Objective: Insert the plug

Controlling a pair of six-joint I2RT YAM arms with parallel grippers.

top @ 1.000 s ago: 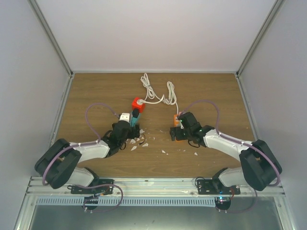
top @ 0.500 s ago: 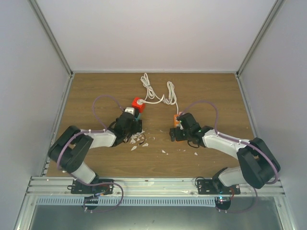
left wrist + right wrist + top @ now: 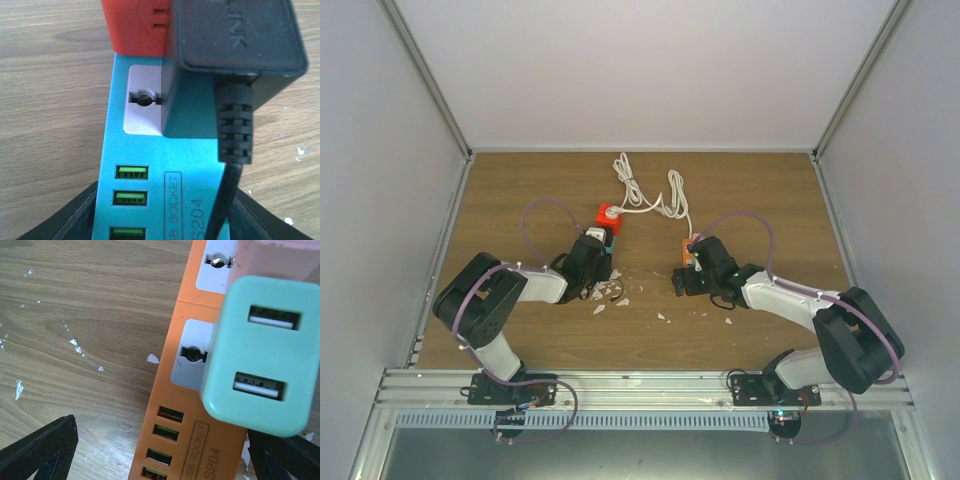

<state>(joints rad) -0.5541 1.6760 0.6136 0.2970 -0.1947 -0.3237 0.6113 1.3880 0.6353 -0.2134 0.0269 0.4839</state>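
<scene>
In the left wrist view a teal power strip (image 3: 150,200) lies lengthwise between my left gripper's (image 3: 162,220) fingers (image 3: 65,220), which press on both its sides. A black plug (image 3: 235,40) with a ribbed cable sits on the strip's white socket, and a red block (image 3: 132,27) is beyond it. In the right wrist view an orange power strip (image 3: 167,390) carries a mint USB charger (image 3: 260,355) and a pink plug (image 3: 280,255). My right gripper (image 3: 165,455) is open around it, its left finger (image 3: 40,450) well apart from it.
From above, the left gripper (image 3: 592,262) is just in front of the red block (image 3: 608,216) and the right gripper (image 3: 688,278) is at the orange strip (image 3: 688,252). A white cable (image 3: 645,198) coils behind them. White scraps (image 3: 610,295) litter the wooden table (image 3: 520,190).
The left arm has come down onto the teal strip by the red block. The right arm has barely moved.
</scene>
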